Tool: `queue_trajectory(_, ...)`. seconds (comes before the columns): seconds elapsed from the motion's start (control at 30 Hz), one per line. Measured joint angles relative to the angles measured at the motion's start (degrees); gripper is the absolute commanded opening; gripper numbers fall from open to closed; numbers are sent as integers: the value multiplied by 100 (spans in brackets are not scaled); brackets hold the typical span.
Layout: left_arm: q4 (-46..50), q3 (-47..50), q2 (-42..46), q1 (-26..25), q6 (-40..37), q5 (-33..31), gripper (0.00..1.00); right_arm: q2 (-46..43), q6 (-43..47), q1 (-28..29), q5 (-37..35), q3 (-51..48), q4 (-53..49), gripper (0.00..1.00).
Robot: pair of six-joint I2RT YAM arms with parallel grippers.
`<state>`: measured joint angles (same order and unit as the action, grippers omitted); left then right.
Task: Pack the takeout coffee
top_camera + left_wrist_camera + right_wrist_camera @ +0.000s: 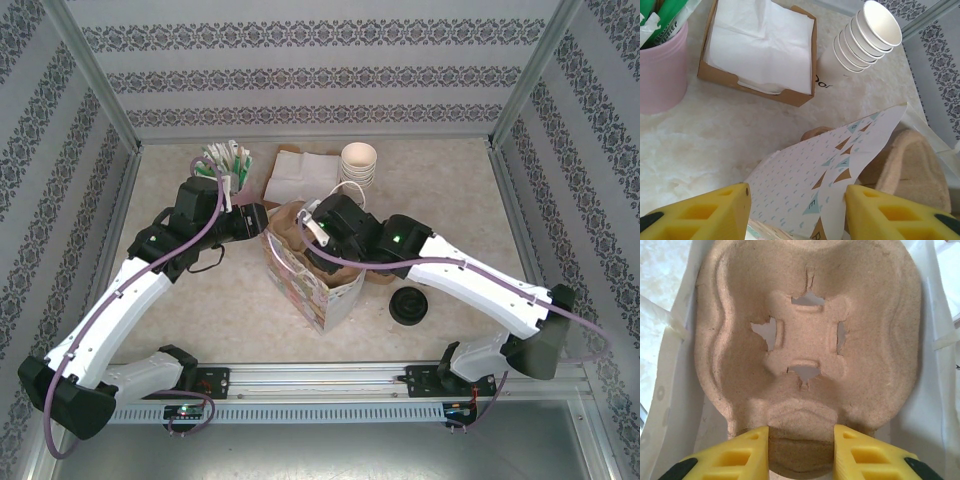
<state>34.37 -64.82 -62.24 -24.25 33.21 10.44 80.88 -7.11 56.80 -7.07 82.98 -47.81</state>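
Observation:
A printed paper bag (320, 290) stands open at the table's middle. My left gripper (255, 222) is at its left top edge. In the left wrist view the bag's bowed printed wall (805, 180) spans the gap of the left gripper (797, 200) and touches both yellow fingers. My right gripper (801, 440) is shut on the near tab of a brown pulp cup carrier (805, 340), held over the bag's white inside (670, 405). A round black lid (410, 303) sits right of the bag; I cannot tell whether it caps the takeout coffee.
Along the back stand a pink pot of green-wrapped sticks (225, 165), a cardboard box of white napkins (295, 172) and a stack of lidless white cups (358, 163). Patterned walls close in three sides. The right arm's forearm crosses the table beside the black lid.

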Motion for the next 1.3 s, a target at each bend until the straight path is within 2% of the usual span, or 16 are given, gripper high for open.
queue_trajectory(0.83, -302, 376, 380, 0, 321, 308, 54, 938, 0, -7, 2, 549, -474, 33)
queue_trajectory(1.3, -380, 435, 494, 0, 376, 411, 55, 1482, -4, -208, 127, 634, -667, 31)
